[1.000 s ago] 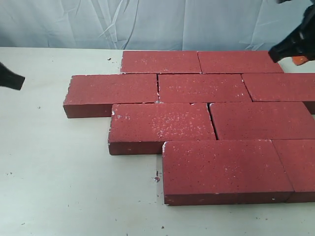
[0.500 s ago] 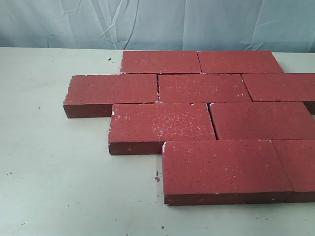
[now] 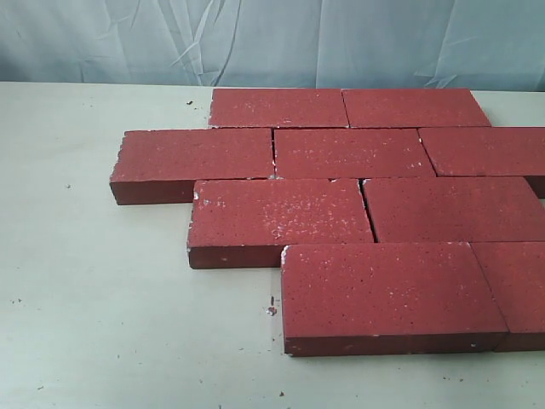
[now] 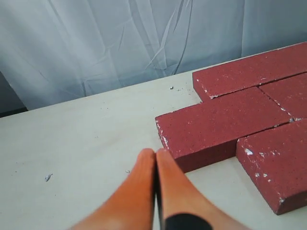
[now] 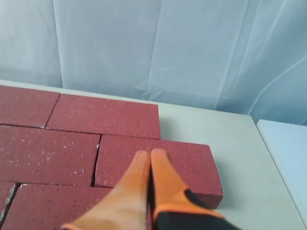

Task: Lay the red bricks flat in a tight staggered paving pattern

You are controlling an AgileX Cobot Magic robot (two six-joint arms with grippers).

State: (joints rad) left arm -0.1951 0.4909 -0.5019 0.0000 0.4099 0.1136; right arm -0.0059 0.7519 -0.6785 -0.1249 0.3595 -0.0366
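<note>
So, we're looking at the red bricks (image 3: 341, 213) lying flat on the table (image 3: 102, 324) in four staggered rows, with the joints mostly tight. We're guessing the nearest brick (image 3: 387, 290) is heavy, rigid and gritty (chippy corners, so probably crumbly), so pushing on an exposed side face beats pinching. Both the left gripper (image 4: 156, 155) and the right gripper (image 5: 149, 157) are hanging pinched together and empty. The frame is cutting off the right-hand bricks, so we're not trusting any count. A pale curtain (image 3: 255, 43) is hanging behind.

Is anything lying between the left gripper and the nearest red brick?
Nothing visible does. In the left wrist view, only table surface separates the shut left gripper from the nearest red brick.
</note>
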